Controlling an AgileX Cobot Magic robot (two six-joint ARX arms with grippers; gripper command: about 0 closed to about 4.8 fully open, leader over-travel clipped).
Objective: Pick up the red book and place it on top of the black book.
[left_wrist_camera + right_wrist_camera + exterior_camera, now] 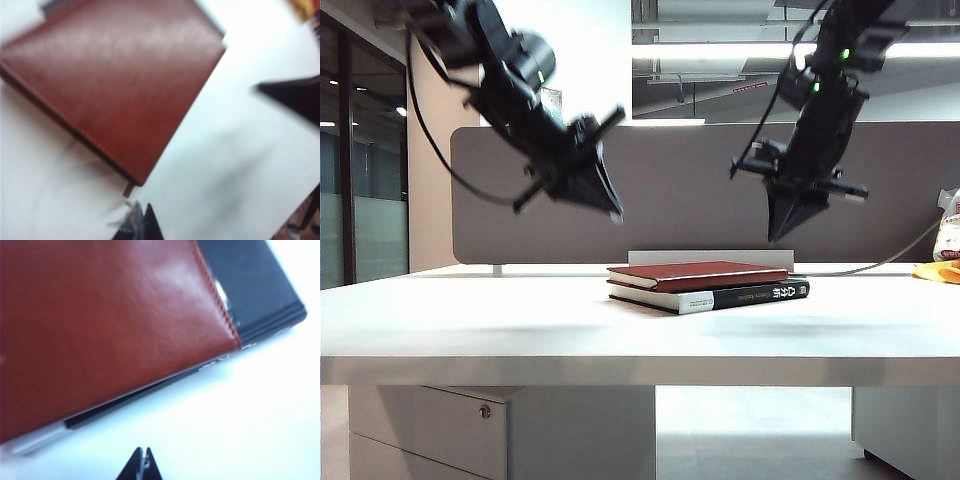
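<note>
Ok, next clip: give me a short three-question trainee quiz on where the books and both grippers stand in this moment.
1. True or false: the red book lies on top of the black book.
2. Which gripper holds a book? A) left gripper B) right gripper C) neither
3. Fill in: both grippers hang ____ the table, clear of the books.

Key:
1. True. The red book rests flat on the black one, whose spine end sticks out on the right of the exterior view.
2. C. Both are shut and empty, the left one up to the left of the stack, the right one above its right end.
3. Above.
</note>
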